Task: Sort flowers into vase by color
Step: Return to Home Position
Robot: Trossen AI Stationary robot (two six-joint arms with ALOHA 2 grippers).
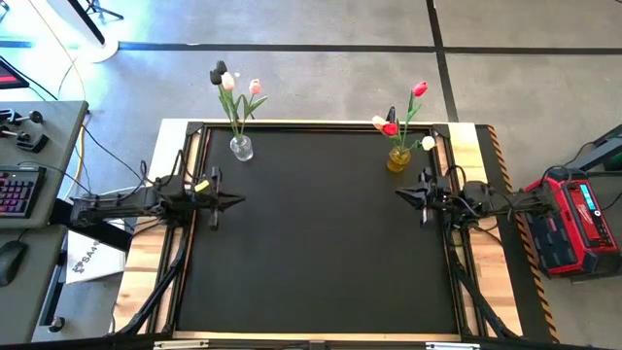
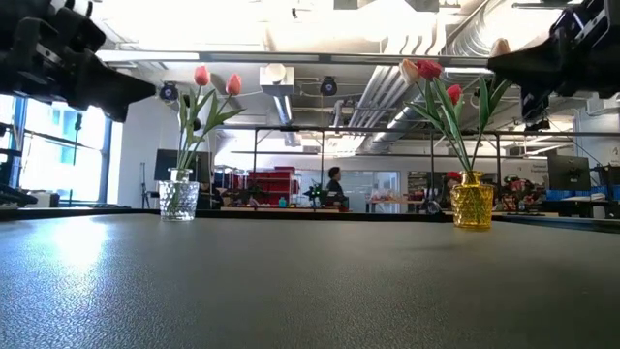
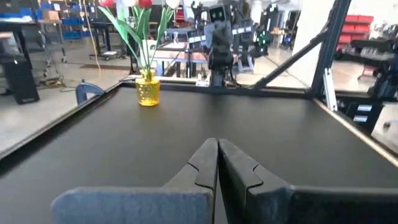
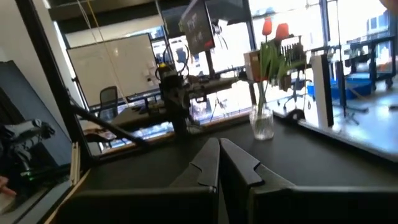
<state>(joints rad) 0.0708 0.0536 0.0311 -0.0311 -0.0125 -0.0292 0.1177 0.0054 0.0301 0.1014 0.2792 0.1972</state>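
Note:
A clear glass vase (image 1: 241,148) stands near the table's far left corner with pink, white and dark tulips (image 1: 233,87) upright in it; the low view shows the vase (image 2: 178,200) too. A yellow glass vase (image 1: 398,158) near the far right corner holds red and pale tulips (image 1: 400,122), also seen in the left wrist view (image 3: 148,91). My left gripper (image 1: 236,200) hovers shut at the table's left side, my right gripper (image 1: 401,195) shut at the right side. Both are empty and above the mat.
The black mat (image 1: 321,243) lies bare between the arms. A keyboard (image 1: 17,190) and mouse sit on a desk left of the table, a red case (image 1: 573,219) on the right. A person (image 2: 334,184) stands far off in the room behind.

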